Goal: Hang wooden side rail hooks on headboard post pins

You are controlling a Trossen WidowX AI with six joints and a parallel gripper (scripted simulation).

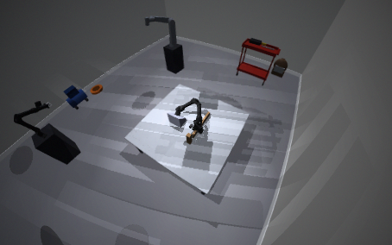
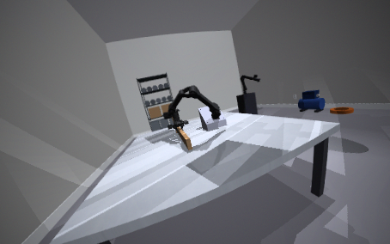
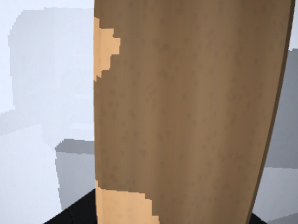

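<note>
The wooden side rail [image 1: 205,117] [image 2: 185,138] [image 3: 185,100] is an orange-brown board. My gripper [image 1: 197,126] [image 2: 178,125] is shut on it, between its two ends. The rail's broad face fills the middle of the wrist view, with dark finger parts at the bottom corners. An upright wooden block, which looks like the headboard post [image 1: 189,139], stands close to the rail's lower-left end in the top view; whether they touch is unclear. The hooks, slot and pins are too small or hidden to make out. Whether the rail's far end touches the table is unclear.
A pale grey slanted box [image 1: 176,119] [image 2: 206,118] stands beside my arm's base on the white table [image 1: 160,151] [image 2: 129,189]. Two other arms on black pedestals [image 1: 173,58] [image 1: 56,144], a red cart [image 1: 255,72] and a blue compressor [image 1: 76,97] [image 2: 311,103] stand away from the table.
</note>
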